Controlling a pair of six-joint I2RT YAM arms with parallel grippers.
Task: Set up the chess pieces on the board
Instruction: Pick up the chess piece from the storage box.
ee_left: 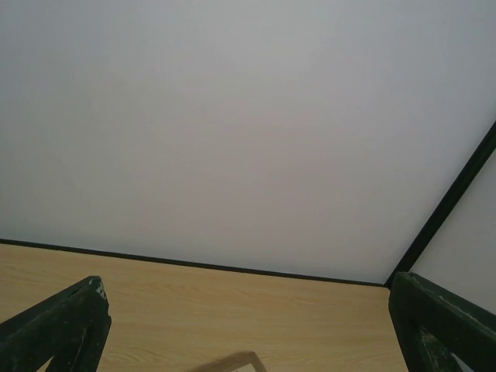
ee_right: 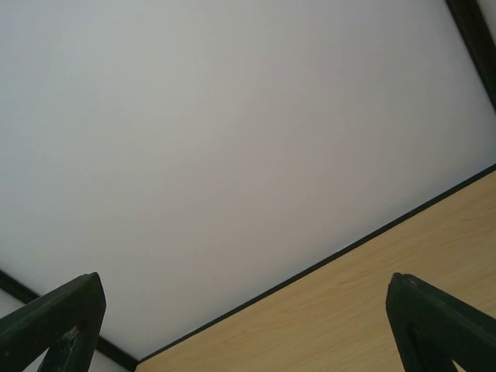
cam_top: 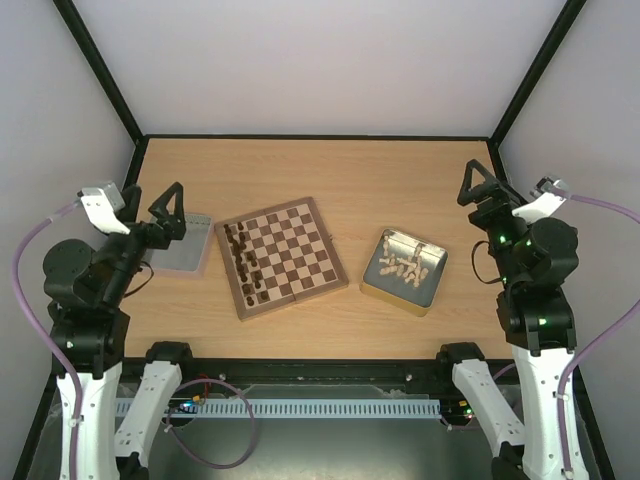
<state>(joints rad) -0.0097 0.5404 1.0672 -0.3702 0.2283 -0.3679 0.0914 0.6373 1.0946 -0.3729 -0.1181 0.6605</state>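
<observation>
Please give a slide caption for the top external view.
Dark chess pieces line one edge of the board; pale pieces lie in the tin; left gripper and right gripper are open.

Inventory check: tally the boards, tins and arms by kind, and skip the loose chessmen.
Board: 1
Tins: 2 (left, right)
Arms: 2 (left, right)
Total: 5

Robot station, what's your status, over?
Left gripper, right gripper: jaws open, empty. Dark chess pieces on board, left side; pale chess pieces loose in tin alongside. No obstruction seen.
</observation>
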